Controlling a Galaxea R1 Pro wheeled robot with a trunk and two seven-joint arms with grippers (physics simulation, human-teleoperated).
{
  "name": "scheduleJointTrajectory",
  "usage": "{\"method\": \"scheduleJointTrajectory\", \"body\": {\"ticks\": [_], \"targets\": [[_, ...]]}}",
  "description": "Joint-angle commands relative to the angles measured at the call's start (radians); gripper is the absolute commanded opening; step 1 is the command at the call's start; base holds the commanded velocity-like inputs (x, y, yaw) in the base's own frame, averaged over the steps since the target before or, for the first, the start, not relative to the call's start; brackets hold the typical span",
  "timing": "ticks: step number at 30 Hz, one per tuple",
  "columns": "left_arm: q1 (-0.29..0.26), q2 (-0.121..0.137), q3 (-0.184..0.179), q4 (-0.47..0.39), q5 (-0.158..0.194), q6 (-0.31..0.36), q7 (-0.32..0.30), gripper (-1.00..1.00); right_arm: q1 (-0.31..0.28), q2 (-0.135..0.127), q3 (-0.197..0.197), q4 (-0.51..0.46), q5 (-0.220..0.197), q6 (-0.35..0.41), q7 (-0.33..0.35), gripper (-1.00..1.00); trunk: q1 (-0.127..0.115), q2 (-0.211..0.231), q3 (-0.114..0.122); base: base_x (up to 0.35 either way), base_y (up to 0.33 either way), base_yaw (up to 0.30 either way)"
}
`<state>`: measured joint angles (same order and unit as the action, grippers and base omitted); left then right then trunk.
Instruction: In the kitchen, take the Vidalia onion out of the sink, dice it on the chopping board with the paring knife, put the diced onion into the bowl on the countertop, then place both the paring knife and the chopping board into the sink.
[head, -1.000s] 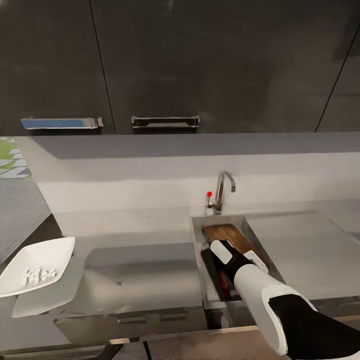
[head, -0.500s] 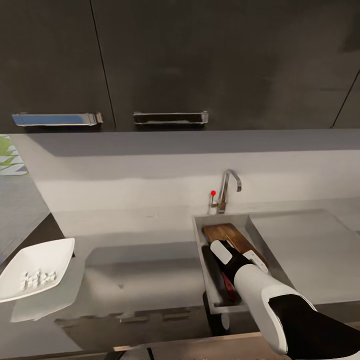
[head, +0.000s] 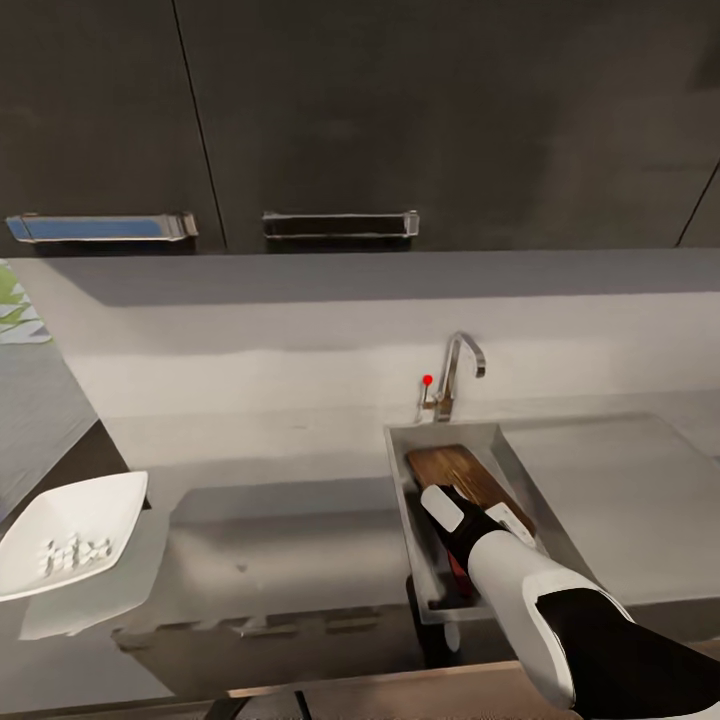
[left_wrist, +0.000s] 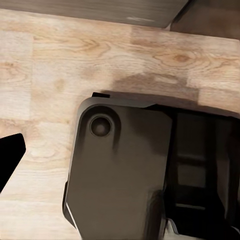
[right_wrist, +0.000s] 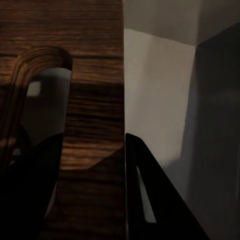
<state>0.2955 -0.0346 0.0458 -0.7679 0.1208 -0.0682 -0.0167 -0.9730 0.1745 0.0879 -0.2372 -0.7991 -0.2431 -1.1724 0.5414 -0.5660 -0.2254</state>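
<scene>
**Board in the basin, right arm reaching in**

The long grey smooth countertop (head: 300, 530) runs under dark wall cabinets (head: 400, 110) with two metal bar handles. Set into it is the rectangular grey steel sink (head: 400, 520), its flat drainboard to the right and the chrome angular tap (head: 458, 375) with its red-tipped knob (head: 428, 380) at the back rim. The rectangular dark brown wooden chopping board (head: 460, 470) lies slanted inside the basin, its far end toward the tap. The robot's white and black right arm (head: 540, 610) reaches down into the sink over the board's near end.

In the right wrist view the right gripper (right_wrist: 92, 195) has one dark finger on each side of the board's (right_wrist: 95, 75) edge beside the slot-shaped handle hole (right_wrist: 42, 100); the jaws are narrowly parted around it, and I cannot tell whether they press on the wood.

The shallow white square bowl (head: 90, 505) sits at the countertop's far left, well apart from the sink, holding tiny white cubes of diced onion (head: 72, 553).

The left wrist view shows pale wooden floor (left_wrist: 45, 75) and a dark part of the robot's base (left_wrist: 120, 170); a black finger tip (left_wrist: 9, 157) shows at the edge, and the left jaws' state cannot be told.
</scene>
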Motion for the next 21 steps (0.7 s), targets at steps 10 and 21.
{"method": "scheduleJointTrajectory", "body": {"ticks": [10,21], "targets": [[0.001,-0.001,0.002,-0.001,0.010,-0.001,-0.002,1.00,-0.001,0.000,0.009,0.002,-0.008,-0.008,-0.001,-1.00,0.000,-0.002,-0.017,0.000,0.000,0.000],[0.001,-0.001,0.002,-0.001,0.010,-0.001,-0.002,1.00,-0.001,0.000,0.010,0.001,-0.009,-0.032,-0.003,1.00,0.000,-0.002,-0.019,0.000,0.000,0.000]]}}
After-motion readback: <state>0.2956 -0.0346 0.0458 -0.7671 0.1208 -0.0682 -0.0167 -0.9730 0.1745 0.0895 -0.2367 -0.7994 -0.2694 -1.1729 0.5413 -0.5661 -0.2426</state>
